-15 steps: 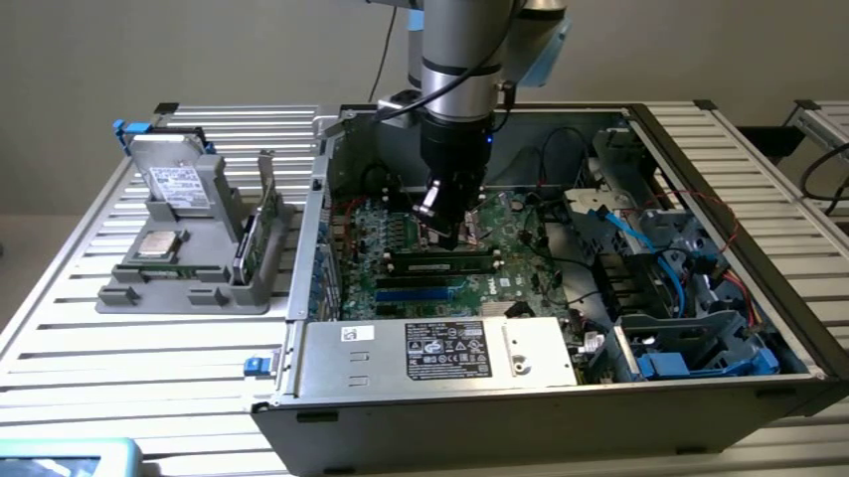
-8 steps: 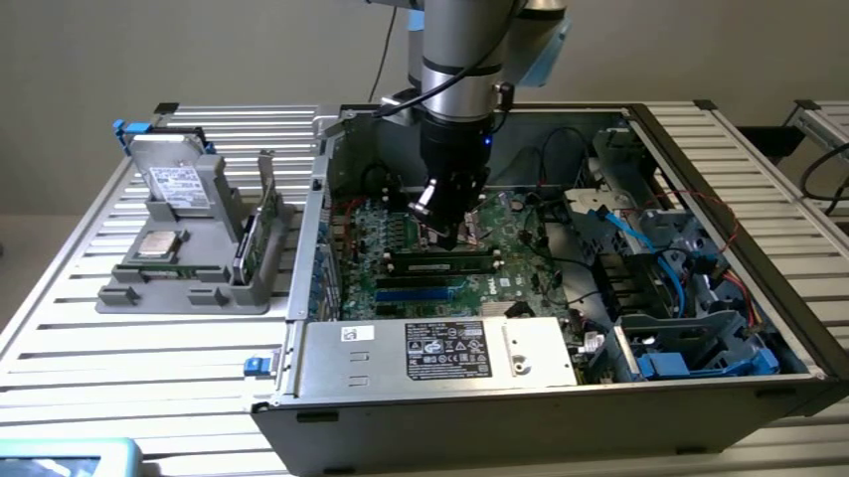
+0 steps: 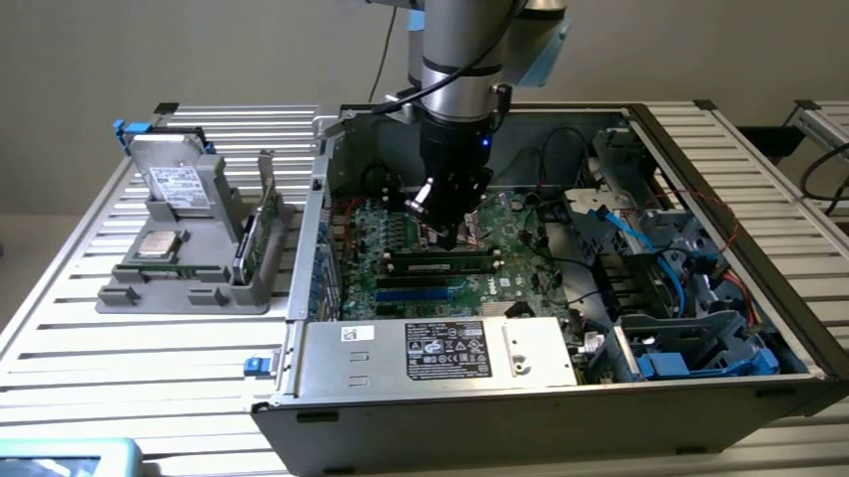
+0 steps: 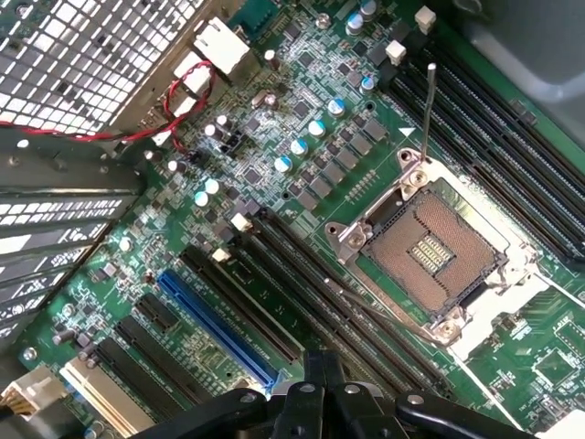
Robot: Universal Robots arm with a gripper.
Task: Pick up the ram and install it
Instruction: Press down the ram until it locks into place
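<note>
A robotics lab: slatted aluminium workbench (image 3: 119, 348), opened computer case (image 3: 531, 397).

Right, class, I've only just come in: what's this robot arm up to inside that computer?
The arm reaches down into the open computer case, its gripper shut and empty just above the motherboard. A ram stick already lies in one of the black slots right below the gripper. The wrist view shows the bare processor socket. On the exterior view's left, a grey holder keeps other parts.

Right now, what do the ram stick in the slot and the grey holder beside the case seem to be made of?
The ram: green circuit board with a whitish label, probably fibreglass laminate, matte. The grey holder on the exterior view's left: likely moulded or printed plastic, judging by its uniform dull grey and blocky shape. The computer case: sheet metal, by its thin folded grey edges.
</note>
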